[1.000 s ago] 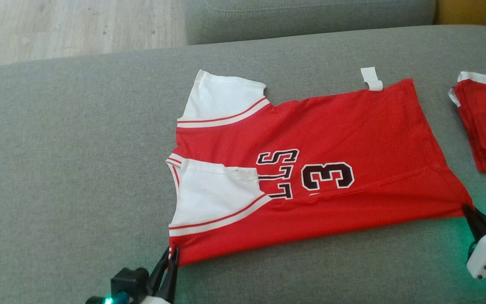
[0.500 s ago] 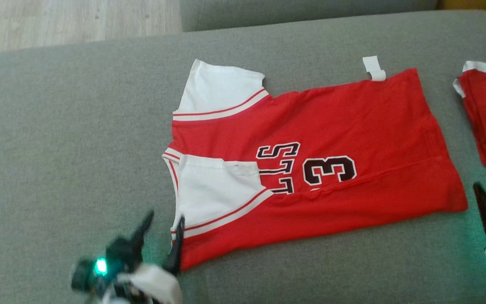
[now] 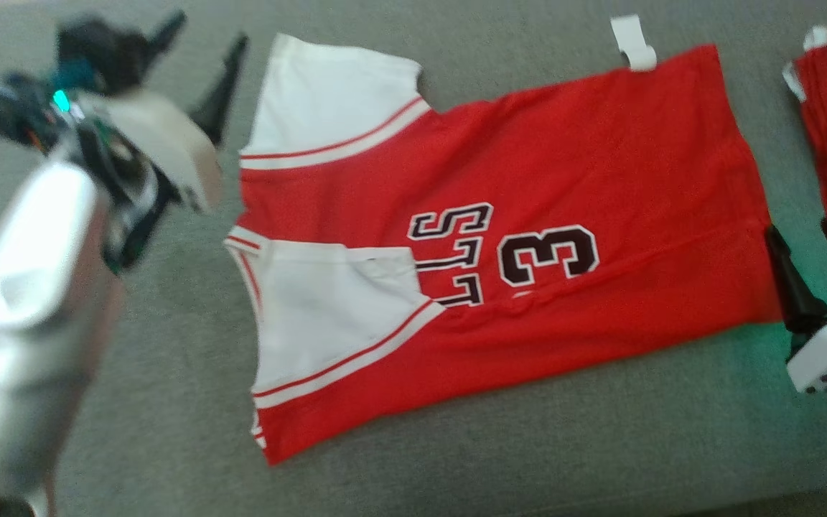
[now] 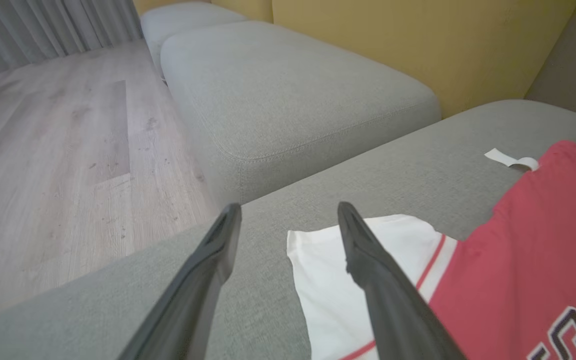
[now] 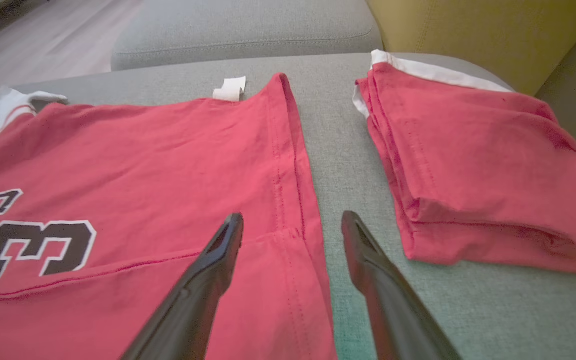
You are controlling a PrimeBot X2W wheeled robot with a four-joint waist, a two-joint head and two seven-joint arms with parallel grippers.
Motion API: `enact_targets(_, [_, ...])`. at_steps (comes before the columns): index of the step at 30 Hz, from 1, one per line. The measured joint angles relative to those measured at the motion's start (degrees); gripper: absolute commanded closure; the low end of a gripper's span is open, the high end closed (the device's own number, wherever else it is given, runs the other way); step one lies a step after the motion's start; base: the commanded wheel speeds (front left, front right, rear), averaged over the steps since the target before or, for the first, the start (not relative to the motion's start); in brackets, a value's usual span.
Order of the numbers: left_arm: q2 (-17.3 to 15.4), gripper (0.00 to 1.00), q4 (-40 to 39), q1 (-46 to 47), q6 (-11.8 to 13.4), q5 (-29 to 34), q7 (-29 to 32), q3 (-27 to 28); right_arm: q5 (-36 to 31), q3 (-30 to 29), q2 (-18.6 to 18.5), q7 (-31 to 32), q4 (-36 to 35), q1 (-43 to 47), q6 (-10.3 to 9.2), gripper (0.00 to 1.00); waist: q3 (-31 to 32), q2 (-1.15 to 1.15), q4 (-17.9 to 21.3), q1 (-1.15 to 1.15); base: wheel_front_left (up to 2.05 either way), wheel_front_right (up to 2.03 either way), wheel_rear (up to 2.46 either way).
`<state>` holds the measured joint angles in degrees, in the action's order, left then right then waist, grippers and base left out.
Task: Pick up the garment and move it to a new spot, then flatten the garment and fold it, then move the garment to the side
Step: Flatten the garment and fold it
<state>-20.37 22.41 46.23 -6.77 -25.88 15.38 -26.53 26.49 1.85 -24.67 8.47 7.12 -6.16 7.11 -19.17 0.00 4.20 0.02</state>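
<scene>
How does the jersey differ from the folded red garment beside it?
The jersey lies spread out; the folded garment is a compact stack. The jersey carries black letters and a 3; the folded garment shows no print. The jersey has white sleeves; the folded garment only a white edge. Both are red, on the grey couch.

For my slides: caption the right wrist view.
Open right gripper at the jersey hem, folded red garment alongside.

I see my left gripper (image 3: 209,29) and right gripper (image 3: 801,228) no longer pinching the garment (image 3: 564,165); both stand spread, the left now at the frame's upper left.
</scene>
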Motion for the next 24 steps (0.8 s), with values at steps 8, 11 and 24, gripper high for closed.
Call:
enact_targets(8, [-4.71,0.00,10.63,12.32,-0.59,-6.68,11.17,-3.58,-1.40,1.99,1.25,0.85,-1.80,-2.37,0.00,0.00,-5.50,0.00,6.46,0.00,0.00,0.00,0.00])
enact_targets(11, [-6.37,0.00,12.98,13.72,-0.81,-8.10,13.08,-4.97,-1.89,2.10,1.41,0.49,-1.72,-2.99,0.00,0.00,-7.11,0.00,8.75,0.00,0.00,0.00,0.00])
enact_targets(24, [-10.88,0.00,16.60,14.79,-0.81,-8.15,13.30,-11.43,-1.90,2.91,2.96,-1.25,-0.48,-4.07,0.00,0.00,-9.79,0.00,13.48,-0.02,0.00,0.00,0.00])
